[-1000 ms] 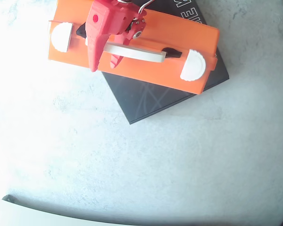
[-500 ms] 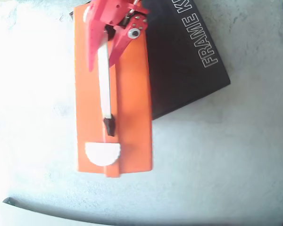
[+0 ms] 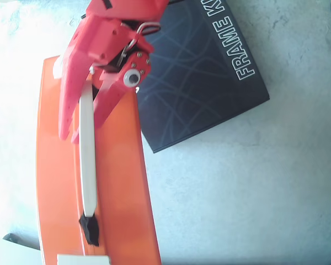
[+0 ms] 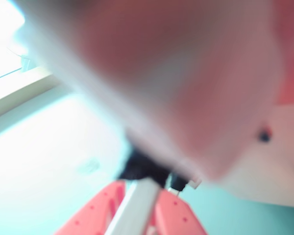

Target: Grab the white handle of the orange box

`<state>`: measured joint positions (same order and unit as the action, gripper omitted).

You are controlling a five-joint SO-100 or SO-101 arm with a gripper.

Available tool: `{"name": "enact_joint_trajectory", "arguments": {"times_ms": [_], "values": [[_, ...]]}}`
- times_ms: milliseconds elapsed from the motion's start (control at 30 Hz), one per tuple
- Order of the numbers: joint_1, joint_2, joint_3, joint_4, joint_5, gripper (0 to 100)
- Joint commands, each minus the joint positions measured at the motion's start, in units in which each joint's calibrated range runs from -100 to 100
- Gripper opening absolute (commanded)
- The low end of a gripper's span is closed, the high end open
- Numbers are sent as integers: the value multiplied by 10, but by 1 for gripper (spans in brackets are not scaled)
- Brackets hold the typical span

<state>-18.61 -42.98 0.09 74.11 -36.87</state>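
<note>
From above, the long flat bright orange plastic box (image 3: 118, 187) lies lengthwise down the left of the grey mottled table (image 3: 248, 187), its upper right corner overlapping the flat black cardboard box printed "FRAME" (image 3: 201, 72). The slim off-white plastic bar handle (image 3: 87, 160) runs along the middle of the orange box and ends low down in a black pivot mount (image 3: 90, 229). The red two-finger gripper (image 3: 84, 122) reaches down from the top edge, one finger left of the handle's upper part, the other right of it, so the bar lies between them. The gap is narrow; whether the pads press the bar, I cannot tell.

In the wrist view most is blurred pinkish. At the bottom edge the gripper (image 4: 132, 215) shows two red fingers tight beside the handle (image 4: 134, 205).
</note>
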Motion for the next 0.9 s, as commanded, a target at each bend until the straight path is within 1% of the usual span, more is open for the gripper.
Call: {"name": "enact_joint_trajectory", "arguments": {"times_ms": [0,133,333,500,600,667,867], "values": [[19,-24,417,-118,3,1],[35,-105,591,-186,2,1],[91,-202,769,-202,6,1],[149,-240,871,-212,9,2],[179,-252,936,-254,35,2],[191,-262,972,-277,43,2],[190,-272,985,-291,44,2]]}}
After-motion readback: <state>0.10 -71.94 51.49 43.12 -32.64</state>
